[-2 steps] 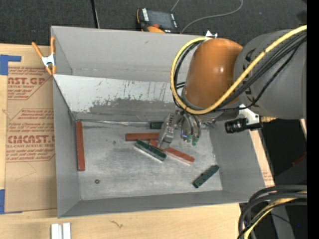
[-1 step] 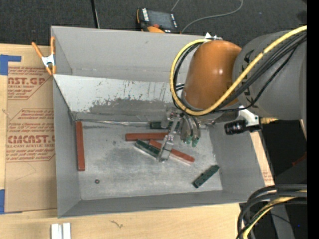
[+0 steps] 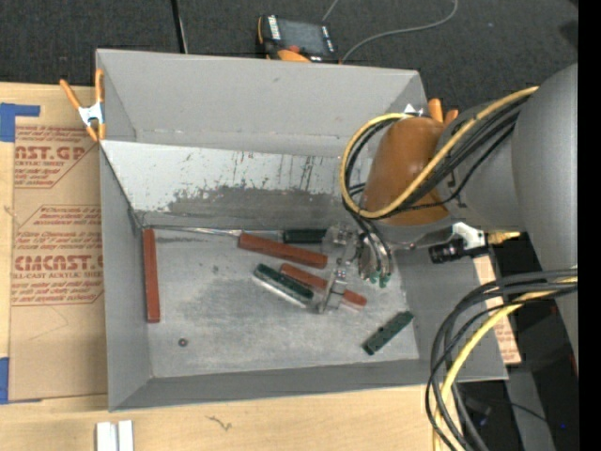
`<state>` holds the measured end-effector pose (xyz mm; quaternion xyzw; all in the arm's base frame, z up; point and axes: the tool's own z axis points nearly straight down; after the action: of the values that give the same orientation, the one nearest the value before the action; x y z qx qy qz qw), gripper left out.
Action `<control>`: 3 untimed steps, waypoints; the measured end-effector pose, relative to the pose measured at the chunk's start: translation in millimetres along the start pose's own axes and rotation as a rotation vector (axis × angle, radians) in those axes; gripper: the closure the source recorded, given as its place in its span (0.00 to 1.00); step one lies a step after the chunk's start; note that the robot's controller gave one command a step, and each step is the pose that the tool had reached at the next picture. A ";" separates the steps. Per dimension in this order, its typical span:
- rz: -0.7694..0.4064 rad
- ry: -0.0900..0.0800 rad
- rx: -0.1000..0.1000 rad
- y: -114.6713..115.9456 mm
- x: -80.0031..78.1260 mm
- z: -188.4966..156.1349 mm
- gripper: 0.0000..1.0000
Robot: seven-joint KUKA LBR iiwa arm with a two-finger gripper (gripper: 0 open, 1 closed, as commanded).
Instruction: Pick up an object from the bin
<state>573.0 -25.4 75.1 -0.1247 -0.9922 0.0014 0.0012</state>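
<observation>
Camera view: tool (image 3: 340,275) low in the bin (image 3: 188,346), down among a small cluster right of the middle, just over a short red stick (image 3: 302,276), with a dark green bar (image 3: 282,285) touching alongside and a longer red-brown stick (image 3: 268,244) near behind; apart or together, cannot tell. Judged early in the task: nothing seen lifted or clamped, so gripping, raising and carrying clear all left to do. Short red stick flat on the bin floor, long axis from upper left to lower right, lower end passing under the tool toward the right wall.
</observation>
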 end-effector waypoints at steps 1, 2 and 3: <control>-0.069 -0.002 -0.004 42.0 11.2 5.7 0.00; -0.066 -0.003 -0.003 40.2 10.6 5.2 1.00; -0.055 -0.009 -0.003 -14.2 36.0 -109.5 1.00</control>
<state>534.9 -30.0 184.7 -0.0972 -0.9953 0.0005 -0.0036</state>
